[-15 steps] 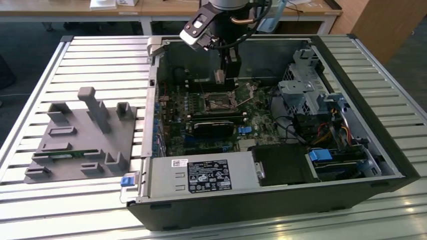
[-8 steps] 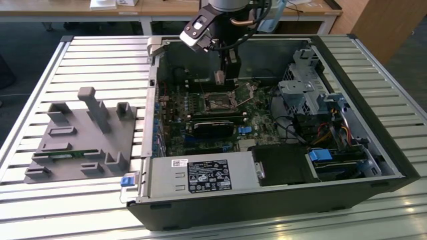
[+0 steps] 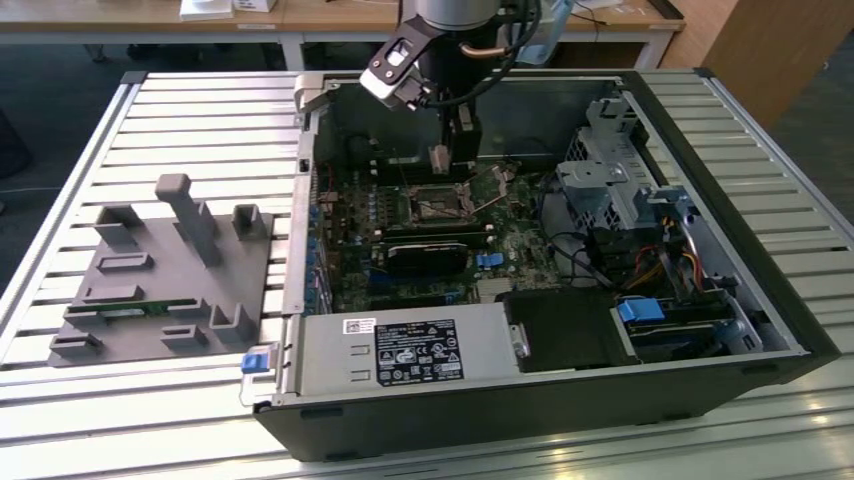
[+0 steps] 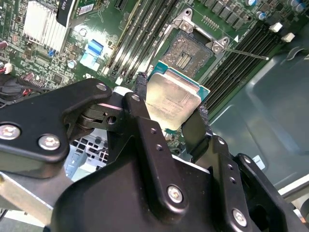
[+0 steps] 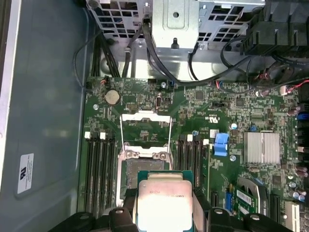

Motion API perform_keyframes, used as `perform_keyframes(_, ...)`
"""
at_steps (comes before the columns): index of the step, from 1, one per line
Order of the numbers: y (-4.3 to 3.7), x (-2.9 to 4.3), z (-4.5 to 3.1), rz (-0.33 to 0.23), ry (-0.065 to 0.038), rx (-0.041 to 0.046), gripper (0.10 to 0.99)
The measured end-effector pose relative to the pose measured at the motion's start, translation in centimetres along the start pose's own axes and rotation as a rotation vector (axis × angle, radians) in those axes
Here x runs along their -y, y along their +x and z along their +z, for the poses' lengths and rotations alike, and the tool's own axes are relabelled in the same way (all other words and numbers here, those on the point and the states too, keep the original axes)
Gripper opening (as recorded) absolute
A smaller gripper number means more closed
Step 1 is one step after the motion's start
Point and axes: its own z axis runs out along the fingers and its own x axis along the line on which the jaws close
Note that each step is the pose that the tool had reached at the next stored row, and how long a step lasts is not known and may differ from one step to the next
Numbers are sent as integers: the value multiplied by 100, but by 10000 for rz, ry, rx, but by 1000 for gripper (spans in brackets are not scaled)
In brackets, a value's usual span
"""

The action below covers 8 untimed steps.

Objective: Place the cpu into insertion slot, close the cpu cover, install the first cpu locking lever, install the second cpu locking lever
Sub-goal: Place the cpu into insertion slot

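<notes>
Held the cpu [image 4: 176,96] in the gripper [image 4: 172,102] in the second wrist view, jaws pinching it flat by two opposite edges between black fingers [image 4: 141,92], grey metal top showing; hung above the green board, clear of it and partly over one corner of the insertion slot [image 4: 190,53]; found the slot uncovered and dark, its bare contacts showing; saw a thin lever rod [image 4: 246,53] standing out sideways from the slot's rim.

Met the same cpu [image 5: 164,200] in the first wrist view, clamped in the gripper [image 5: 164,216] over one edge of the insertion slot [image 5: 131,176]; found the cpu cover [image 5: 145,115] swung up off the slot on the opposite side, toward the metal drive cage [image 5: 174,19], green board visible through its window; noted a blue connector [image 5: 220,144] and a finned heatsink [image 5: 260,147] beside the slot.

Poised, in the exterior view, with the gripper [image 3: 447,160] inside the open computer case [image 3: 534,420] on a slatted table [image 3: 80,420], above the insertion slot [image 3: 438,203]; spotted a black oblong card [image 3: 427,255] just on the slot's near side; noticed a grey fixture block [image 3: 160,270] at the exterior view's left, apart from the case.
</notes>
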Motion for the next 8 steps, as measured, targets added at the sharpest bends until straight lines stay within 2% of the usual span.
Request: perform_keyframes(8,-2,9,101,-1,-7,9,541)
